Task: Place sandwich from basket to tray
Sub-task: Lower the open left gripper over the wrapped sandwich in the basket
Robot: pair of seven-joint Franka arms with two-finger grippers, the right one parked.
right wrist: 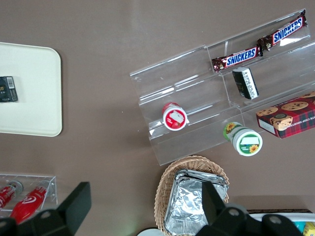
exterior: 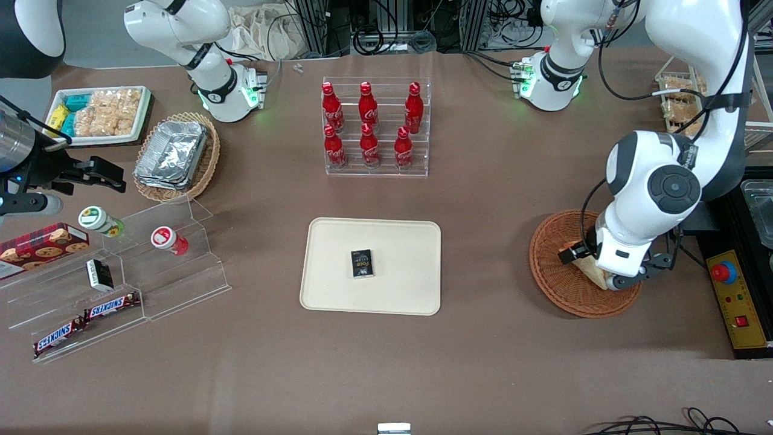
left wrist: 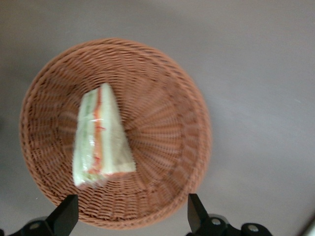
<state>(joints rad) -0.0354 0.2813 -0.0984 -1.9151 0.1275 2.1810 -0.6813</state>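
Note:
The sandwich [left wrist: 101,137], a wrapped pale wedge with green and red-orange layers, lies flat in the round reddish-brown wicker basket [left wrist: 197,123]. My gripper [left wrist: 132,217] hangs above the basket, open, with nothing between its fingers and apart from the sandwich. In the front view the arm's wrist [exterior: 622,254] covers much of the basket [exterior: 558,290]; only a corner of the sandwich [exterior: 587,267] shows. The cream-beige tray [exterior: 338,290] lies mid-table, toward the parked arm from the basket.
A small black box [exterior: 362,264] rests on the tray. A clear rack of red bottles [exterior: 375,127] stands farther from the front camera than the tray. A yellow control box [exterior: 740,305] lies beside the basket at the table's edge.

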